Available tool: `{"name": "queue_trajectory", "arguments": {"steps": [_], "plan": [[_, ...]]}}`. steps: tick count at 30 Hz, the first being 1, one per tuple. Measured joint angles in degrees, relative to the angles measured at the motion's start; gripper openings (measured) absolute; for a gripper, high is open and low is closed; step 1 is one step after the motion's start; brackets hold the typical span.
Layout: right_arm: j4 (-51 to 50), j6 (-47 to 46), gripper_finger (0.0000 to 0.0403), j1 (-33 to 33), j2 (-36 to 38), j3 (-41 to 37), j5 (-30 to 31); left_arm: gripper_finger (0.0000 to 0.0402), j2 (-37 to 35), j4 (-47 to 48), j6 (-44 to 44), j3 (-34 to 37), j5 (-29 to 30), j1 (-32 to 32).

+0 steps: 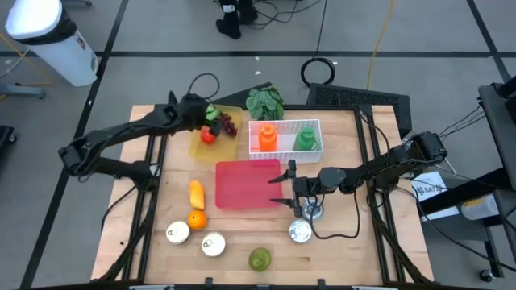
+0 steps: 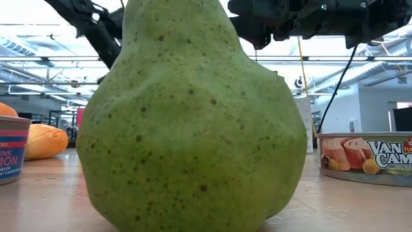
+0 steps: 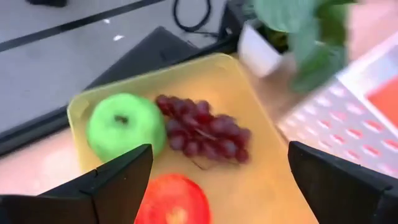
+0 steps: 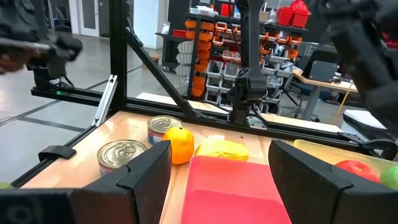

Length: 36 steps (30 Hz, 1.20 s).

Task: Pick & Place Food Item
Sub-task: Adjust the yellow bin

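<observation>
Left gripper [image 3: 217, 186] hung with fingers spread wide above the yellow plastic tray [image 1: 199, 145], over its red tomato [image 3: 171, 199], green apple [image 3: 121, 127] and dark grape bunch [image 3: 205, 130]. Right gripper [image 1: 284, 182], also released, hovered at the red rectangular mat [image 1: 242, 184] beside that tray.

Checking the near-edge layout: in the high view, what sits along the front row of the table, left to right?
Left to right: first can → second can → pear → third can.
</observation>
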State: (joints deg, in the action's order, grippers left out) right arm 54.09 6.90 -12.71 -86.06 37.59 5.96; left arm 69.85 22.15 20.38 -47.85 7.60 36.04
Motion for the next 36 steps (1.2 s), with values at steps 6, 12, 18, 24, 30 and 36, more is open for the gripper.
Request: {"name": "queue_trajectory", "arguments": {"steps": [6, 12, 18, 24, 30, 36], "plan": [[-0.92, -0.17, 0.0251, -0.01, 0.0, -0.01, 0.0, 0.0364, -7.17, 18.87, 5.63, -0.03, 5.51, -6.08], [-0.86, -0.19, 0.0251, -0.02, 0.0, -0.01, 0.0, 0.0347, -10.98, 42.8, 26.61, 0.01, 20.17, -10.78], [-0.73, -0.2, 0.0251, -0.02, 0.0, -0.01, 0.0, 0.0343, -11.01, 47.9, 40.43, 4.25, 20.95, -12.84], [-0.57, -0.22, 0.0251, -0.02, 0.0, -0.01, 0.0, 0.0345, -10.96, 38.13, 42.51, 12.2, 20.98, -13.58], [-0.33, -0.2, 0.0251, -0.02, 0.0, -0.01, 0.0, 0.034, -10.98, 29.75, 41.57, 17.05, 20.96, -13.58], [0.08, -0.2, 0.0251, -0.02, 0.0, -0.01, 0.0, 0.034, -10.93, 21.96, 39.11, 18.44, 19.97, -13.58]]}}
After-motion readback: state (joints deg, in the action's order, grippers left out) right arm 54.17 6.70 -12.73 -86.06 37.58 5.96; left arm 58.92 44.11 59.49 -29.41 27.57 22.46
